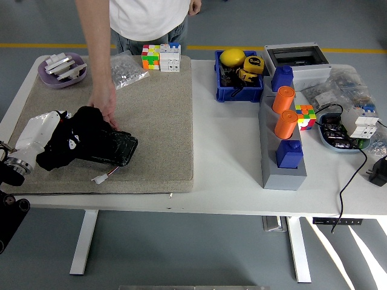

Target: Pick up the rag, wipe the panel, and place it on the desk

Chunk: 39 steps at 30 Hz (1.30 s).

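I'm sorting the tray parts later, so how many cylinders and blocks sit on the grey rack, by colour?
Orange cylinders: 2, one behind the other
Blue blocks: 2, one at the far end, one at the near end
Total: 4 on the grey rack

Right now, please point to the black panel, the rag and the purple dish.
black panel (121,149), head view, its exposed right end.
rag (75,136), head view, middle of the black cloth.
purple dish (47,78), head view, its left rim.
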Each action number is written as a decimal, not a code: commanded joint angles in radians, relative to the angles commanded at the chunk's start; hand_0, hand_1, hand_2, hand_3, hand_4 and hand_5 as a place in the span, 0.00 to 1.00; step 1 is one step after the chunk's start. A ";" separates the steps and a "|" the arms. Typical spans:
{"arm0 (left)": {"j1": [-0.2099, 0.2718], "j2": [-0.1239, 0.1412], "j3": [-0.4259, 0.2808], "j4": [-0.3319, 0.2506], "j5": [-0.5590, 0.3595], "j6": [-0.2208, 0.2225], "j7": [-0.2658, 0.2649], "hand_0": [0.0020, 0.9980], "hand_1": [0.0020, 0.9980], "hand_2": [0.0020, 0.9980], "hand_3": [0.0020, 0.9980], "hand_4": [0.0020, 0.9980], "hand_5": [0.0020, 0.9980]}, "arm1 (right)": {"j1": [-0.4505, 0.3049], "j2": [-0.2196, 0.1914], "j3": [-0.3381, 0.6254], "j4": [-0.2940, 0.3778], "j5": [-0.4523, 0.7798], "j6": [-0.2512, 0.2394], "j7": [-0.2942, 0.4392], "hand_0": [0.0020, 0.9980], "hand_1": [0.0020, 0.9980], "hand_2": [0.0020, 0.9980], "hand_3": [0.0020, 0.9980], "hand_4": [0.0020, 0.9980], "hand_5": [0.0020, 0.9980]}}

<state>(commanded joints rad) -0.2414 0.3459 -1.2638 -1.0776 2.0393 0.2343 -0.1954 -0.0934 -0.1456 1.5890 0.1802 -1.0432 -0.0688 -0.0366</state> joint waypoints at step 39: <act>-0.003 -0.009 0.104 -0.022 -0.020 0.000 0.008 0.26 0.23 0.53 0.44 0.21 0.00 | 0.001 -0.006 -0.008 0.000 0.000 -0.001 -0.002 0.76 0.62 0.68 0.60 0.97 0.46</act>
<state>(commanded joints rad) -0.2445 0.3368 -1.1594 -1.0995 2.0189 0.2341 -0.1874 -0.0928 -0.1512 1.5810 0.1800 -1.0431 -0.0694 -0.0389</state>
